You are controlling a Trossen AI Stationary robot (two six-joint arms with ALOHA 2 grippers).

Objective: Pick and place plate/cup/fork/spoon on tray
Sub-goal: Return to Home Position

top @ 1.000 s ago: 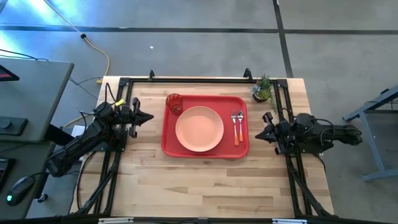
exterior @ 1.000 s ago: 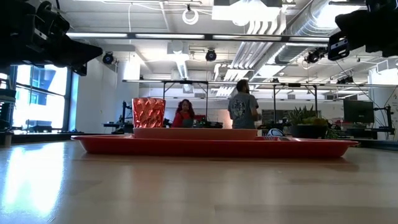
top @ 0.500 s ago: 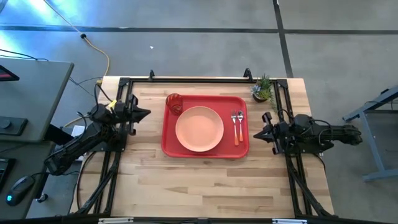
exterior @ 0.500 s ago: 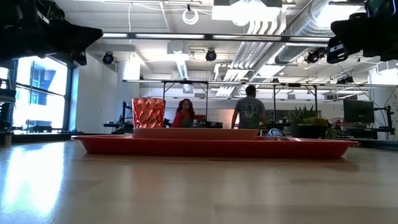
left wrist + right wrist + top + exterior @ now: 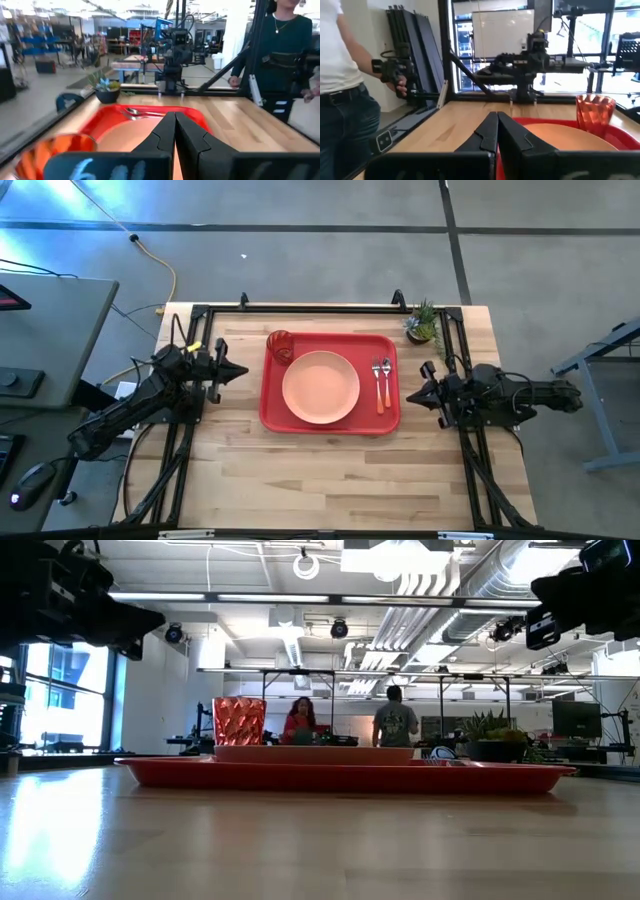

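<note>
The red tray (image 5: 270,405) lies in the middle of the table. On it rest the peach-pink plate (image 5: 320,387) in the middle, the red-orange cup (image 5: 281,345) upright at the far left corner, and the fork (image 5: 378,380) and spoon (image 5: 387,382) side by side at the right. My left gripper (image 5: 241,370) is shut and empty, above the table left of the tray. My right gripper (image 5: 404,394) is shut and empty, right of the tray. The shut fingers show in the left wrist view (image 5: 174,131) and the right wrist view (image 5: 497,131).
A small green potted plant (image 5: 422,325) stands at the table's far right corner. Black frame rails (image 5: 300,308) run along the table's far, left and right edges. People stand beside the table and in the room behind it.
My left gripper has swung a little toward the table's far edge and then back toward the near edge, ending close to where it was. My right gripper has kept nearly still. The things on the tray have not moved.
</note>
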